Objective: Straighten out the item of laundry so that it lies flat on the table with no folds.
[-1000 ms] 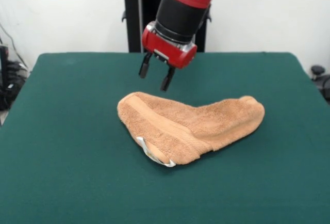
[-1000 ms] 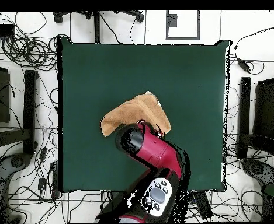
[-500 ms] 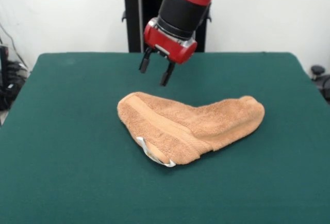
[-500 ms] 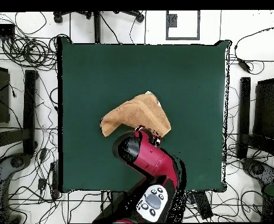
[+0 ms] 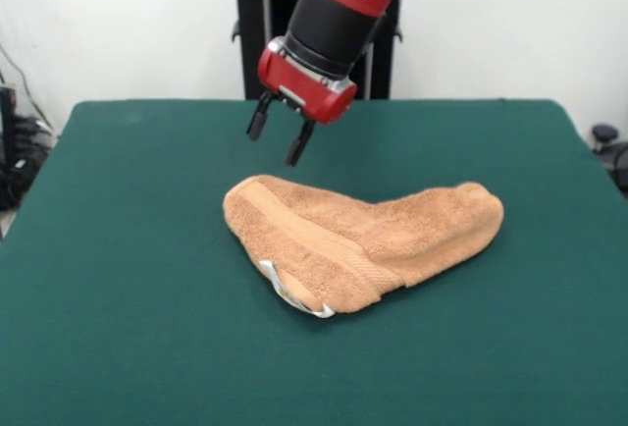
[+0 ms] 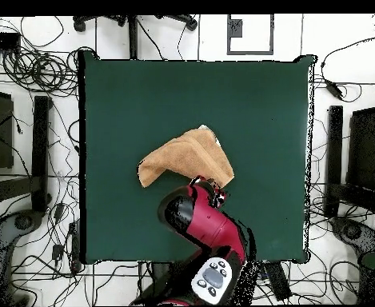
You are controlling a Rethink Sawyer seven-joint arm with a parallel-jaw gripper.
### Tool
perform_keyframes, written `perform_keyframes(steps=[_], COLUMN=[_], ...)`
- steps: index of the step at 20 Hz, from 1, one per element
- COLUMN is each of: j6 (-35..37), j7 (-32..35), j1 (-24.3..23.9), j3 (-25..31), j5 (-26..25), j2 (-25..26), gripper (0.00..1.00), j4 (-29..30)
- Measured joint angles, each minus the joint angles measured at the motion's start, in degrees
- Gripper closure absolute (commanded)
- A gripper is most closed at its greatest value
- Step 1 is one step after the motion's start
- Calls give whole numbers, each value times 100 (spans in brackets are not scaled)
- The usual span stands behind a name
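Hand towel (image 5: pixel 365 239), orange-tan terry cloth, folded over on itself into a bent, boot-like shape; small white tag at its near corner. Lies near the middle of the dark green table (image 5: pixel 128 298), not flat

From overhead you cannot see the gripper (image 6: pixel 210 189) fingers: the red arm (image 6: pixel 202 220) covers them, along with the towel (image 6: pixel 186 156) edge just beneath. In the front view the arm is cut off by the top edge, and the towel's underlayers below the gripper (image 5: pixel 276 135) stay hidden in its folds. The white tag (image 5: pixel 278 284) is too small to read.
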Motion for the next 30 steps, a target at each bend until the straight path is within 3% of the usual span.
perform_keyframes(steps=[6, 19, 30], j6=[-155, -1218, -1635], j7=[1, 1, 2], j1=[25, -33, 154], j3=[-1, 7, 7], j5=[11, 82, 563], j2=[128, 851, 1269], gripper=[0, 0, 0], j4=[5, 2, 0])
